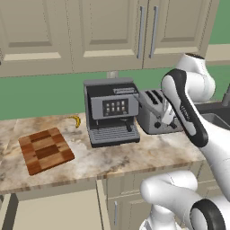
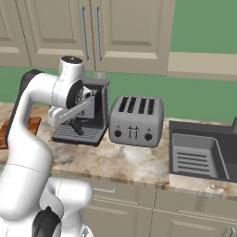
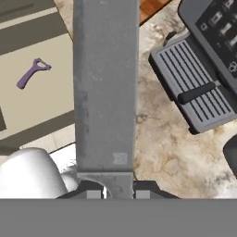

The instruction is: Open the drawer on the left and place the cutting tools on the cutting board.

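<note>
Gripper: the gripper (image 1: 167, 117) is pressed together on a long grey blade (image 1: 150, 104) – in the hand view the blade (image 3: 105, 88) rises straight up from between the finger tips of the gripper (image 3: 118, 192).
Blade axis: in the left base view it slants from the hand up and to the left, its far end over the front of the coffee machine (image 1: 112, 114).
Cutting board: it lies flat on the counter (image 1: 148, 157), left of the coffee machine and well apart from the gripper – the cutting board (image 1: 45, 150) is bare.
Key relation: the board is to the robot's left of the gripper, roughly the way the blade points. In the hand view a corner of the board (image 3: 150, 7) shows just past the blade's far end.
Judgement: the next move is probably a carry leftward, past the coffee machine, and then a lowering onto the board.
Drawer: the drawer (image 1: 54, 210) is pulled out below the counter edge, under the board.
Purple tool: it lies on the drawer floor (image 3: 41, 92), and the purple tool (image 3: 31, 73) is on its own, untouched.
Count: two cutting tools – one held, one in the drawer; one board; one open drawer; one coffee machine; one toaster (image 1: 152, 112).
</note>
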{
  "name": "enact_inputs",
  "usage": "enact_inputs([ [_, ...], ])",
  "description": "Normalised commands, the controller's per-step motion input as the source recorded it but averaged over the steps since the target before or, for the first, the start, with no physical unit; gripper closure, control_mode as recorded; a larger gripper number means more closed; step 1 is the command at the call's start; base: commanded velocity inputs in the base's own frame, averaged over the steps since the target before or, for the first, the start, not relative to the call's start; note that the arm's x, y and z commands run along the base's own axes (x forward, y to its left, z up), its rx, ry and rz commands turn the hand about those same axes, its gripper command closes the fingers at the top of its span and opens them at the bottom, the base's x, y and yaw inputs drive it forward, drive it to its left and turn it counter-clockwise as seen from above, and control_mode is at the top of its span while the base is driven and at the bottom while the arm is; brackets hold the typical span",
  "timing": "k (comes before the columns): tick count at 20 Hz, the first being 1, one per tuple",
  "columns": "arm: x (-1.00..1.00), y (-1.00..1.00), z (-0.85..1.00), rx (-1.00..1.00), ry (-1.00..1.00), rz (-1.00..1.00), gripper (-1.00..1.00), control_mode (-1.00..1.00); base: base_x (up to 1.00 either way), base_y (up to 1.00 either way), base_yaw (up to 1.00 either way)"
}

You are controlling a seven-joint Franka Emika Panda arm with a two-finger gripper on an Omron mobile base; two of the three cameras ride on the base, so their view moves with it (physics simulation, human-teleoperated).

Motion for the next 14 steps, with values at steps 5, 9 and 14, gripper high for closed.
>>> enact_inputs([
  [5,0.31,0.26,-0.18,0.00,0.00,0.12,1.00,-1.00,0.00,0.00,0.00],
  [9,0.34,0.37,-0.24,0.00,0.00,0.10,1.00,-1.00,0.00,0.00,0.00],
  [14,0.34,0.40,-0.24,0.00,0.00,0.08,1.00,-1.00,0.00,0.00,0.00],
])
